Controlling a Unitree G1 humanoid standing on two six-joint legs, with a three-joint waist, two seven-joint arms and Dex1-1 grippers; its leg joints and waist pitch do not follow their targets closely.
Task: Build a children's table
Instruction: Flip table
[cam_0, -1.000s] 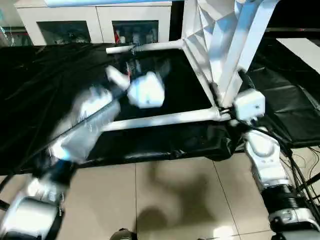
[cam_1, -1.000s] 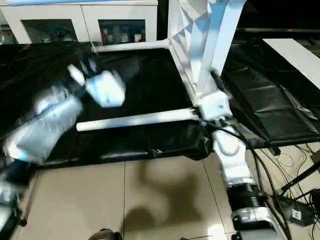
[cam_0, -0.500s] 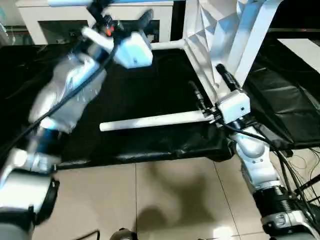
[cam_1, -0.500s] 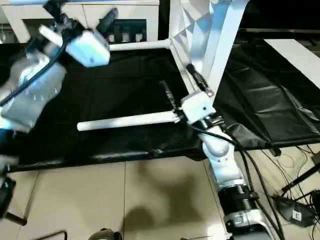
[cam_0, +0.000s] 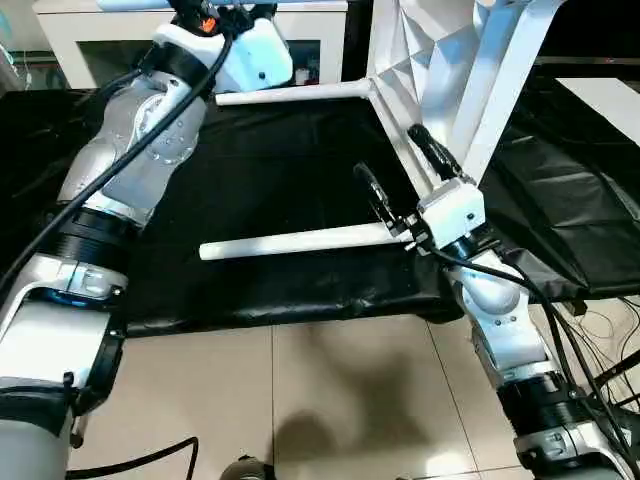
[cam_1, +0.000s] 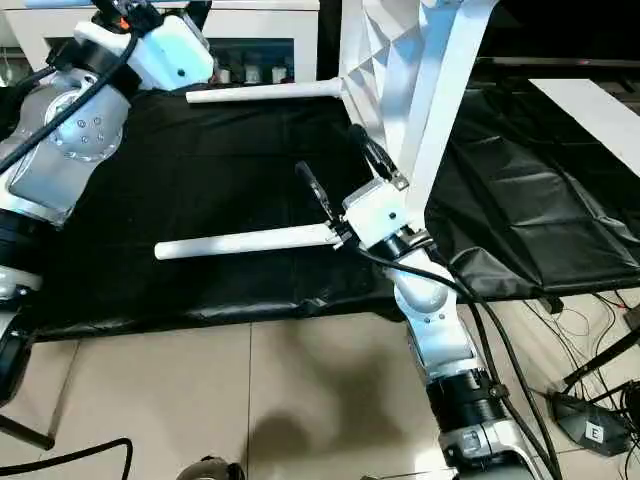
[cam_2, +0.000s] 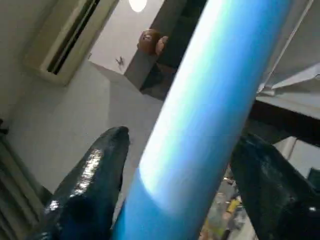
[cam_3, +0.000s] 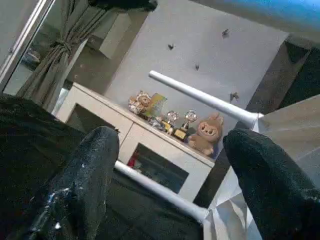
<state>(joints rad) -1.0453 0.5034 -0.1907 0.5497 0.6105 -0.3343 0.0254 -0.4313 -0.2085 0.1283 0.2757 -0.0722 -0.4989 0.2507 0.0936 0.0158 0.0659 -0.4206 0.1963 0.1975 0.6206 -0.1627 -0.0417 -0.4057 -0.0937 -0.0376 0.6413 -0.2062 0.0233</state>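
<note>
Above the black worktop (cam_0: 280, 190), left gripper (cam_2: 175, 165) jaws straddle a leg (cam_2: 200, 125); right gripper (cam_0: 395, 170) jaws gape empty.

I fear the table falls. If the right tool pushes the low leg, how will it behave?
The table top stands on edge, so it would probably tip. The low leg looks like a stiff, light tube. The right tool stands open beside it, gripping nothing.
</note>
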